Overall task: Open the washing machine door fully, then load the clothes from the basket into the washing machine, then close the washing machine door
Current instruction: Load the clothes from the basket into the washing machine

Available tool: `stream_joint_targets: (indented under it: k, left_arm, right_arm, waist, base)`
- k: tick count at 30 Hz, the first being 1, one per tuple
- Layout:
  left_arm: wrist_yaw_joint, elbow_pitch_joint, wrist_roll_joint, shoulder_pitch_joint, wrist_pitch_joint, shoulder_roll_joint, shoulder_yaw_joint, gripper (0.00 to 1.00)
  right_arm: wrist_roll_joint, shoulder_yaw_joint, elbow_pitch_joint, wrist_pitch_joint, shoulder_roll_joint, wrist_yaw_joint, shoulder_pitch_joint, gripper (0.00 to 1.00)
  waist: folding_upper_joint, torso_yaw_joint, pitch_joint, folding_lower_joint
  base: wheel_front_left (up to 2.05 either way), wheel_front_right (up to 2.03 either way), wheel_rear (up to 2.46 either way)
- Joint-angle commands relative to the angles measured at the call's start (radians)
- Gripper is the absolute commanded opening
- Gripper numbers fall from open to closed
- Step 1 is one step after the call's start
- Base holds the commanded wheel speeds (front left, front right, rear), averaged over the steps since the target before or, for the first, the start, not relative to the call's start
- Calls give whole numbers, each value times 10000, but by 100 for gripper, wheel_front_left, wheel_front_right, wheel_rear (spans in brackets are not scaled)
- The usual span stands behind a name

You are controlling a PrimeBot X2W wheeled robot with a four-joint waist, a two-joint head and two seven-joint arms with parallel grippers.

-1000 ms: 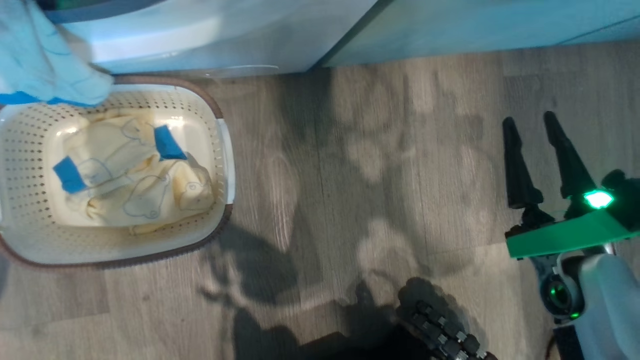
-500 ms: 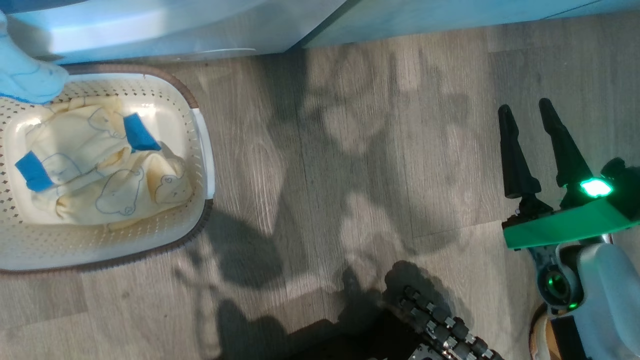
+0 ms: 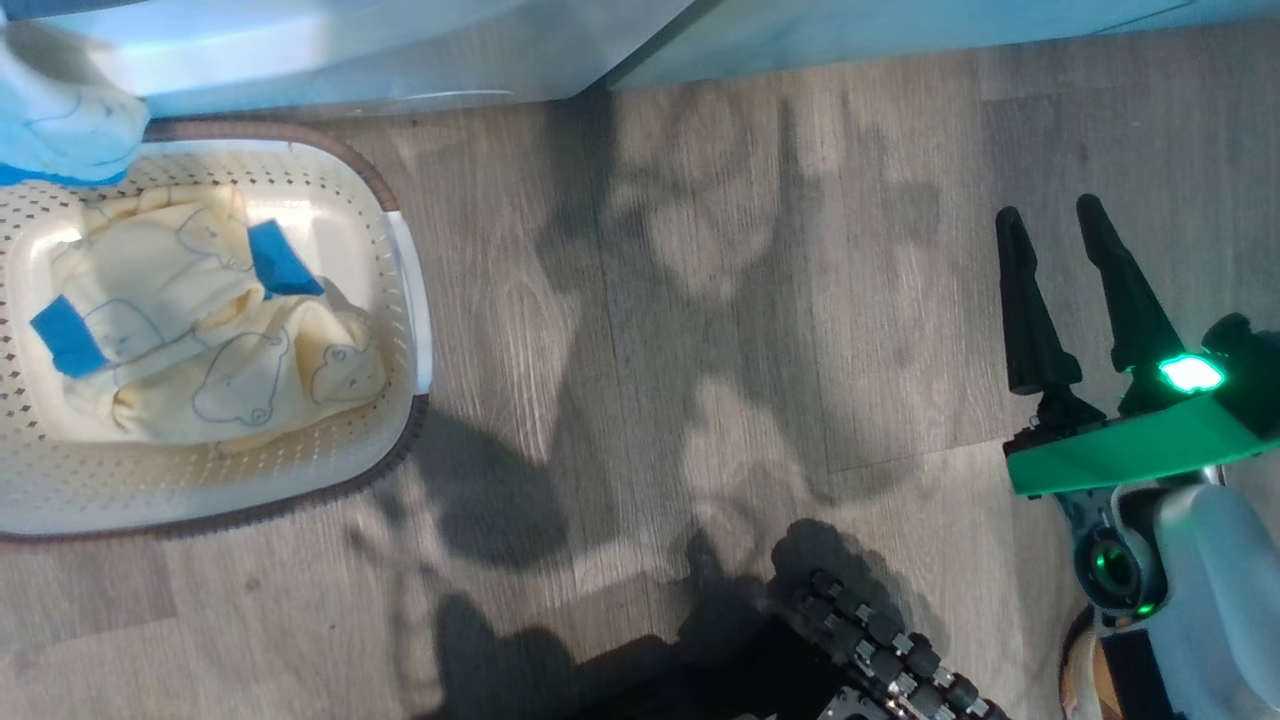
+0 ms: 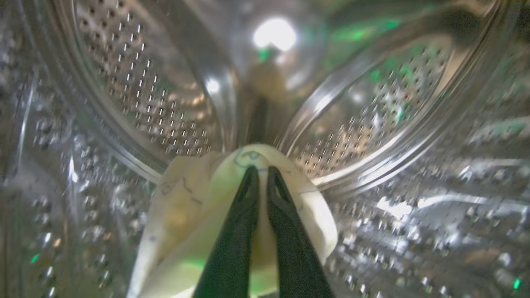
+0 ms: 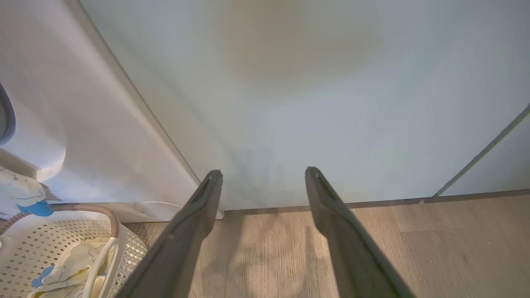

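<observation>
In the left wrist view my left gripper (image 4: 258,169) is shut on a pale yellow garment (image 4: 186,215) inside the washing machine's shiny steel drum (image 4: 145,103). The cream basket (image 3: 400,330) stands on the floor at the left, in front of the white washing machine (image 3: 330,50), and holds more of the clothes (image 3: 200,330), yellow with blue patches. A piece of garment (image 3: 60,110) hangs over the basket's far left corner. My right gripper (image 3: 1060,225) hovers open and empty over the floor at the right, far from the basket. The washing machine door is out of view.
A pale green cabinet (image 3: 900,30) stands to the right of the machine; my right wrist view faces its panel (image 5: 310,82) and also shows the basket (image 5: 25,248). Bare wood floor (image 3: 700,350) lies between basket and right gripper. My dark base (image 3: 880,660) is at the bottom.
The head camera has shifted, sliding the basket left in the picture. The hanging garment has drawn back toward the upper left, covering less of the basket. The right gripper has stayed open.
</observation>
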State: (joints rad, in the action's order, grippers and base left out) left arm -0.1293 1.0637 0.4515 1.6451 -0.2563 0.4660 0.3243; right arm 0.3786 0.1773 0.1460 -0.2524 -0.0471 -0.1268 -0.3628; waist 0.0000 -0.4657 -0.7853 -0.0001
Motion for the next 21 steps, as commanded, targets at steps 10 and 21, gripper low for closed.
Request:
stream_joint_targets:
  k: [10, 21]
  left_arm:
    - [87, 314, -519, -920, -54, -204, 117, 100]
    - [167, 1490, -498, -2102, -54, -703, 269, 100]
  right_arm:
    - [-295, -230, -198, -94, -32, -39, 181, 100]
    - [-433, -234, -5, -94, -43, -39, 763, 100]
  waist:
    - [0, 355, 585, 1]
    - [0, 558, 2137, 1]
  base:
    - [0, 0, 0]
    - [0, 0, 0]
